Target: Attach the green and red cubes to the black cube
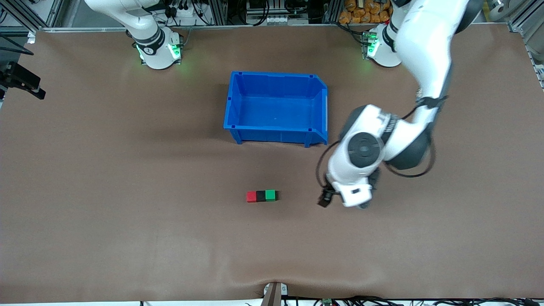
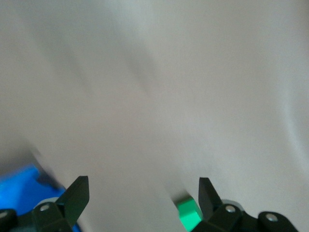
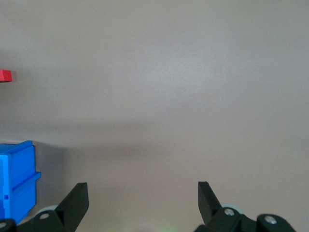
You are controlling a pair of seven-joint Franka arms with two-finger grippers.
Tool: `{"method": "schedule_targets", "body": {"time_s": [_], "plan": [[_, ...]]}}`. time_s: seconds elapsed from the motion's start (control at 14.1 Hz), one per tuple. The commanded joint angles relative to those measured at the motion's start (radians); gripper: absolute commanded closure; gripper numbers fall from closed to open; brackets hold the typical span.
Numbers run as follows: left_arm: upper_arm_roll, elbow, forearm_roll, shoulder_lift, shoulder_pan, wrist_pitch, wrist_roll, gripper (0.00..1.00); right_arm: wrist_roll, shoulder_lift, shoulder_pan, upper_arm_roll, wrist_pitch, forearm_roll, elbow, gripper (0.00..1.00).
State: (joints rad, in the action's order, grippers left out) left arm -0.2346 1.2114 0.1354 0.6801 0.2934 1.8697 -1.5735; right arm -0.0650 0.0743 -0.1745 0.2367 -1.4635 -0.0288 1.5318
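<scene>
The red cube (image 1: pixel 251 196), the black cube (image 1: pixel 260 196) and the green cube (image 1: pixel 270 195) lie touching in one row on the brown table, black in the middle, nearer the front camera than the blue bin. My left gripper (image 1: pixel 359 203) hangs over the table beside the row, toward the left arm's end. In the left wrist view it (image 2: pixel 142 186) is open and empty, with the green cube (image 2: pixel 188 212) by one finger. My right gripper (image 3: pixel 142 191) is open and empty in its wrist view, which shows the red cube (image 3: pixel 5 75) at the edge. It is at the left edge of the front view.
An empty blue bin (image 1: pixel 276 131) stands mid-table, nearer the bases than the cubes; it also shows in the left wrist view (image 2: pixel 19 186) and the right wrist view (image 3: pixel 17 174).
</scene>
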Motion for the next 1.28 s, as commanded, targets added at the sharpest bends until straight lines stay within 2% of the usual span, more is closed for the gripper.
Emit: {"method": "schedule_targets", "body": {"time_s": [0.0,0.28,0.57,1.21], "plan": [[-0.025,0.189,0.001,-0.161,-0.101,0.002,0.136,0.0,-0.007,-0.01,0.0,0.0,0.017,-0.002,-0.022,0.0],[-0.032,0.208,0.004,-0.169,-0.14,0.003,0.179,0.0,-0.002,-0.01,0.0,0.0,0.045,-0.002,-0.022,0.0],[-0.041,0.23,-0.01,-0.227,-0.235,-0.009,0.393,0.0,-0.002,-0.01,-0.007,-0.002,0.043,-0.002,-0.024,0.0],[-0.051,0.425,-0.06,-0.436,-0.376,-0.029,0.887,0.0,-0.001,-0.01,-0.005,-0.002,0.041,0.0,-0.024,0.0]]}}
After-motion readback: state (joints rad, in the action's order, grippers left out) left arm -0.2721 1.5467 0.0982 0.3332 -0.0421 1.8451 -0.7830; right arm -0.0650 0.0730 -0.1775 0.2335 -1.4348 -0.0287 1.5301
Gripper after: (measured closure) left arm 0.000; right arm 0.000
